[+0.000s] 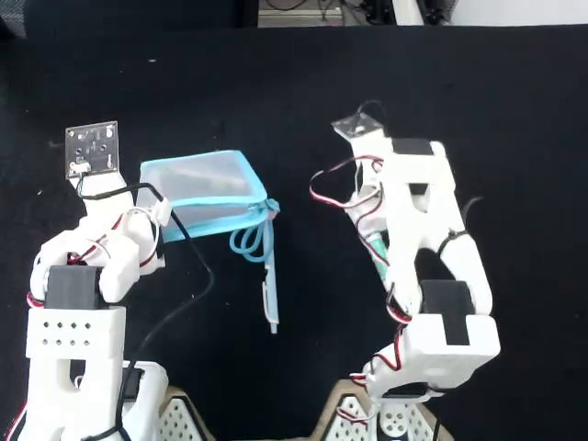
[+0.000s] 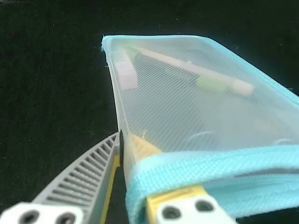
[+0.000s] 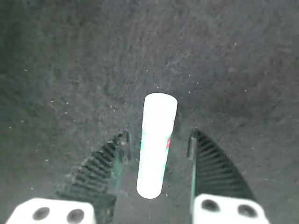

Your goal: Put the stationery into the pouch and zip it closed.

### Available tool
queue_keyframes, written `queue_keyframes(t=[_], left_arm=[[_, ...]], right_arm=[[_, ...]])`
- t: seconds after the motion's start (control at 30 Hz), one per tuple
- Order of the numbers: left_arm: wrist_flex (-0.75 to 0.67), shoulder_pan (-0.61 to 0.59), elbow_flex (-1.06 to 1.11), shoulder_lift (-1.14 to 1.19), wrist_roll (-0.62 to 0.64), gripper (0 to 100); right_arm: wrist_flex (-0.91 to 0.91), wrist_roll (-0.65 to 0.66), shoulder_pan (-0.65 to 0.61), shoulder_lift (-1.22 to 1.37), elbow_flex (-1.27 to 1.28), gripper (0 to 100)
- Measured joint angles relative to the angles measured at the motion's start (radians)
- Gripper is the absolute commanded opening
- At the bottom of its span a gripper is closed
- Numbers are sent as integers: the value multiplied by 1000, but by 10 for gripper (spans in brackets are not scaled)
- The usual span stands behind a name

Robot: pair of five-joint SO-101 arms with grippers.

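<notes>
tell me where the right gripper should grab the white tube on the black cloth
Around the middle of the white tube, from above, as the right gripper is lined up now. Its open fingers flank the tube's round sides, so closing there likely pinches the narrow width, not the ends.

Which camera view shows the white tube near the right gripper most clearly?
The right wrist view: the white tube lies whole on the black table between the open fingers of the right gripper. In the high view only a greenish sliver peeks from under the right arm. The left wrist view faces the mesh pouch.
</notes>
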Motion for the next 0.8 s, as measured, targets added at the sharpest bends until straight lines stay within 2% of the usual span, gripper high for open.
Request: queue_keyframes(t=[0.33,0.63,0.7,0.8], left_arm=[[0,0,0,0,0,30],[0,0,0,0,0,30],[0,0,0,0,0,30],[0,0,0,0,0,30]], right_arm=[[157,2,-14,261,-241,223],[176,0,-15,373,-281,221],[175,0,-20,385,-290,179],[169,0,-17,393,-296,1]])
